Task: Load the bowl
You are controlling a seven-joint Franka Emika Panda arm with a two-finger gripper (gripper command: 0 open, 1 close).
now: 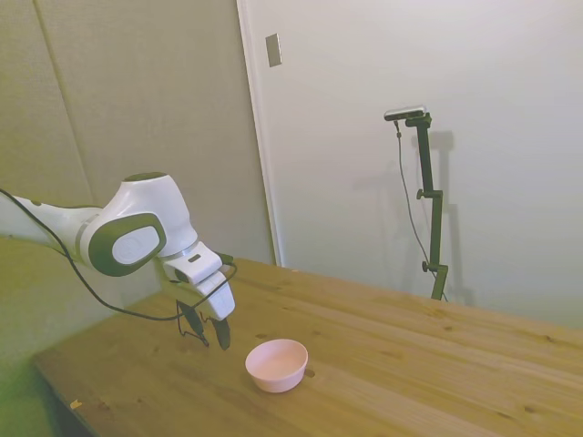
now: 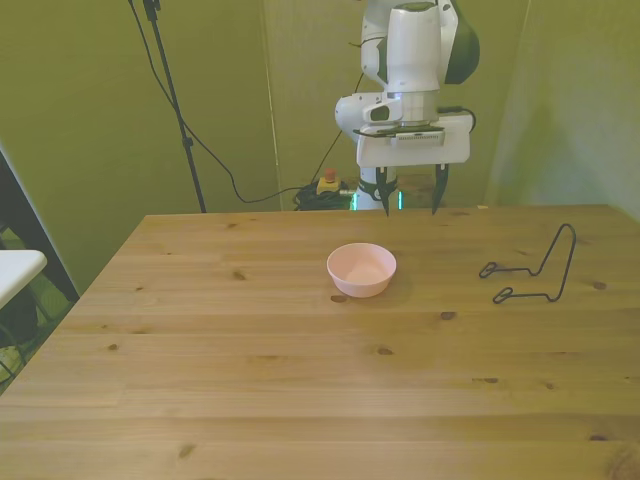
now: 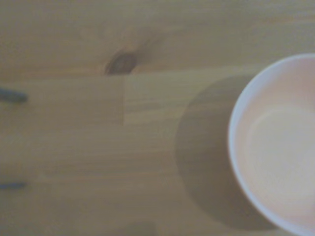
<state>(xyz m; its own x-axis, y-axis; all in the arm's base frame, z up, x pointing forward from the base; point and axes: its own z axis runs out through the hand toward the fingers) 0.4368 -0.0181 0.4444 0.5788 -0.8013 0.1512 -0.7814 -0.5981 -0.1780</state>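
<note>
Claw (image 2: 410, 203) spread and empty above the bench (image 2: 300, 400), behind the upright bowl (image 2: 361, 269) mid-bench; bring it over the near rim and, I'd guess, pinch one wall squarely before lifting.

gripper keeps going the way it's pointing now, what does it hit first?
Most likely bare table, just short of the bowl. The gripper points down with open jaws, beside the bowl rather than over it. Depth is uncertain; the rim could be clipped.
</note>
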